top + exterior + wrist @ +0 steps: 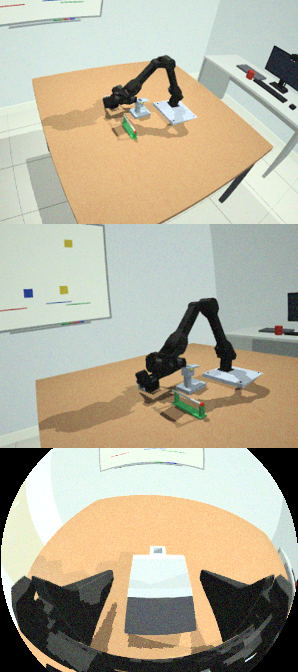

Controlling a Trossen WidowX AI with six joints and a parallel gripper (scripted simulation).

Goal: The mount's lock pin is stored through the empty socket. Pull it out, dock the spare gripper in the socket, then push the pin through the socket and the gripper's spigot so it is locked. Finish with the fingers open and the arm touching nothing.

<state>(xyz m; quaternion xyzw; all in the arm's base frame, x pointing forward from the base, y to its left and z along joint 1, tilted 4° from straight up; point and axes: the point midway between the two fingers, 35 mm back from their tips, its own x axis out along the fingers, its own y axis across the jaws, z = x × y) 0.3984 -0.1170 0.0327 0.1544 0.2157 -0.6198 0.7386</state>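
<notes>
Taking the exterior view from left to right, the whiteboard (pixel 48 10) (pixel 52 272) (pixel 152 457) hangs on the wall well behind and left of the mount. The spare gripper (pixel 142 387) (pixel 159 575) is on the wooden table (pixel 173 161) (pixel 80 385) (pixel 150 518), left of the mount and apart from it. In the wrist view it looks like a plain squared block: pale, almost white along most of its length, with a dark grey band at the near end and a small pale spigot with a square opening at the far end. The arm's gripper (pixel 108 101) (pixel 146 380) (pixel 156 575) is left of the mount too, its black fingers wide apart on either side of the spare gripper, with nothing clamped between them.

In front of the mount, a green holder (pixel 129 129) (pixel 189 410) stands on the table, carrying the lock pin (pixel 130 124) (pixel 188 397): a slim, whitish shaft with a bright red head at its right end. The mount (pixel 140 113) (pixel 191 386) itself is light grey, a post on a square foot, with a small yellow mark near its top. Its socket is undocked and the pin is out. Right of the mount, the black arm (pixel 172 82) (pixel 217 330) rises from a pale base plate (pixel 187 117) (pixel 253 375).
</notes>
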